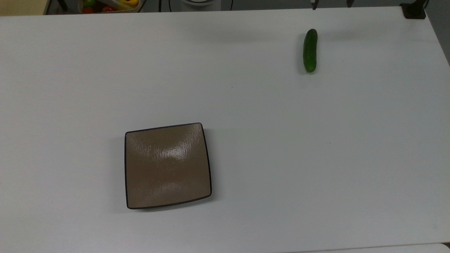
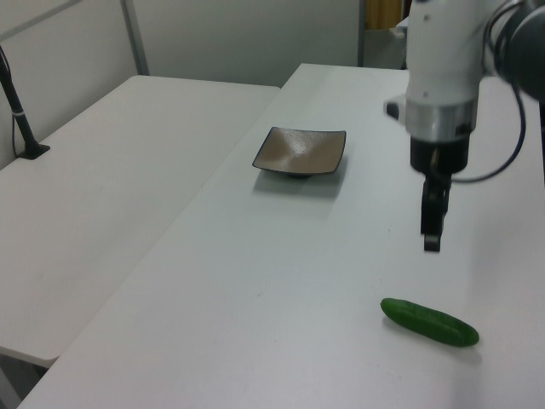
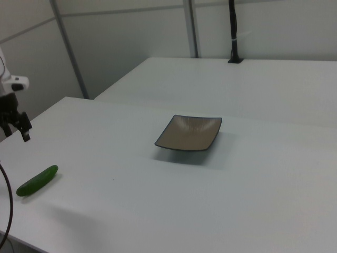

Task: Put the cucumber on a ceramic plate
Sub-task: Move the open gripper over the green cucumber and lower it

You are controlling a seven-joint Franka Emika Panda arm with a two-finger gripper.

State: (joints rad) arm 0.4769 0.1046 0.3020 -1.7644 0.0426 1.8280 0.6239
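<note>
Your end effector hangs with its fingers spread apart, empty, high above the worktop and not yet over the cucumber. The cucumber lies flat on the worktop, long axis across the left view. The ceramic plate sits well beyond, empty.

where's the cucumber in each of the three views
Top view: the cucumber lies near the upper right, lengthwise up and down the picture.
Left view: the cucumber is at the lower right, below the gripper.
Right view: the cucumber is at the lower left, near the table's edge.
Shared landmark: the brown square plate, far from the cucumber in each view and with nothing on it.
</note>
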